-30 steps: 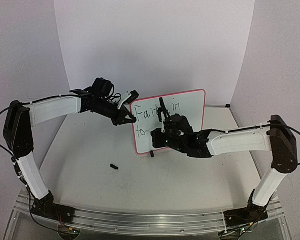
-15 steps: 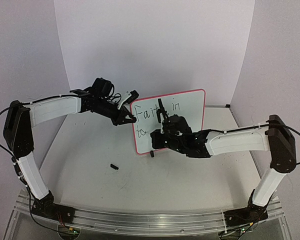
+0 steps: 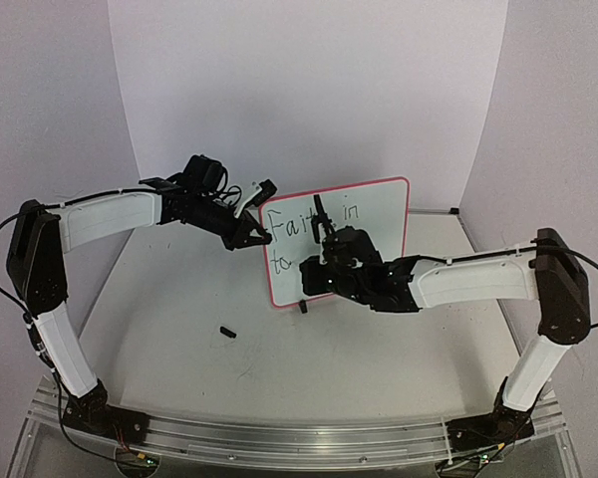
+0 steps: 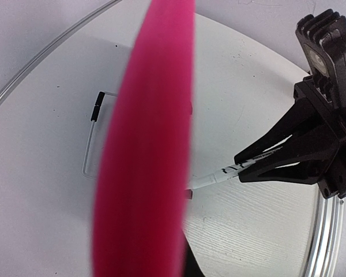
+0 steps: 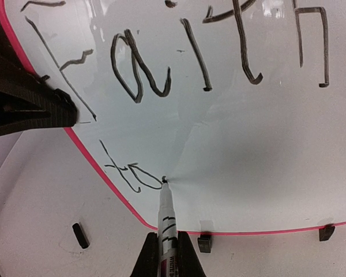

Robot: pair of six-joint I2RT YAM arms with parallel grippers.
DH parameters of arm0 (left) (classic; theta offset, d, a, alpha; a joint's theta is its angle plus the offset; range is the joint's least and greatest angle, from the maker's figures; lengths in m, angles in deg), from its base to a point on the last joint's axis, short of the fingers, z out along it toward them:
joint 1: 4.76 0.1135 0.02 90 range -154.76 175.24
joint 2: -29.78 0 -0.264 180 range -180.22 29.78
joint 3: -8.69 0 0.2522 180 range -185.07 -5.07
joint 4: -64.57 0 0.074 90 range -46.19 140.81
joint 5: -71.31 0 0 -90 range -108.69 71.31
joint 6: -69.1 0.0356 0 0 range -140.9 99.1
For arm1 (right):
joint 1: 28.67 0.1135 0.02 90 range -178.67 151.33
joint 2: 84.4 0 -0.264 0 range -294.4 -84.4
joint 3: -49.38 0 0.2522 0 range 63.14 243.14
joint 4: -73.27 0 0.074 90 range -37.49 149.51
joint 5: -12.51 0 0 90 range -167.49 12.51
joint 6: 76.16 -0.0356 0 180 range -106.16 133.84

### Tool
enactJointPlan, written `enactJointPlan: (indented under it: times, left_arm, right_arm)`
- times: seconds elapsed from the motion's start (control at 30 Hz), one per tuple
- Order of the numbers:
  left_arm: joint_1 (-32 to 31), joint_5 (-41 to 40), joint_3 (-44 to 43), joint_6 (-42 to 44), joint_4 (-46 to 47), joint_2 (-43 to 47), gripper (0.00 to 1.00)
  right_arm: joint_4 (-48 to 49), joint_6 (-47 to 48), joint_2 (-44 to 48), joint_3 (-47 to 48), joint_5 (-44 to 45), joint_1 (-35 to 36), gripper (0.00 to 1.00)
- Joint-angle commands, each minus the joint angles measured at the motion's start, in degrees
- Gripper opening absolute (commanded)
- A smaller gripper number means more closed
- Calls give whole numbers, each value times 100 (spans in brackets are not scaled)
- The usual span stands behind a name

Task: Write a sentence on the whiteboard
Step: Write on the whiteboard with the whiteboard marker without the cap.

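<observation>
The whiteboard [image 3: 379,214] stands upright on the table, red-pink frame and black feet. The sentence [image 3: 309,224] reads "Faith in" on top, with "to" [image 5: 130,170] begun below. My left gripper [image 3: 262,237] is shut on the board's left edge; its finger [image 5: 29,109] shows in the right wrist view, and the frame [image 4: 144,144] fills the left wrist view as a blur. My right gripper [image 5: 164,257] is shut on a white marker [image 5: 167,219]. The marker's tip touches the board just right of the "o". The marker [image 4: 230,170] and right gripper [image 4: 265,158] also show in the left wrist view.
A small black marker cap [image 3: 228,332] lies on the table in front of the board's left corner, also in the right wrist view [image 5: 79,235]. The board's feet [image 5: 205,242] rest on the table. White walls close in behind and at both sides.
</observation>
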Motion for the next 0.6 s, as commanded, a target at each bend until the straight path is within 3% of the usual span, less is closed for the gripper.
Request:
enactJointPlan:
  times: [0.0, 0.57]
  left_arm:
    - [-8, -531, 10, 292, -505, -37, 0]
    - [-13, -524, 10, 293, -501, -43, 0]
  right_arm:
    - [341, 95, 217, 300, 370, -56, 0]
    - [445, 71, 452, 103, 525, -56, 0]
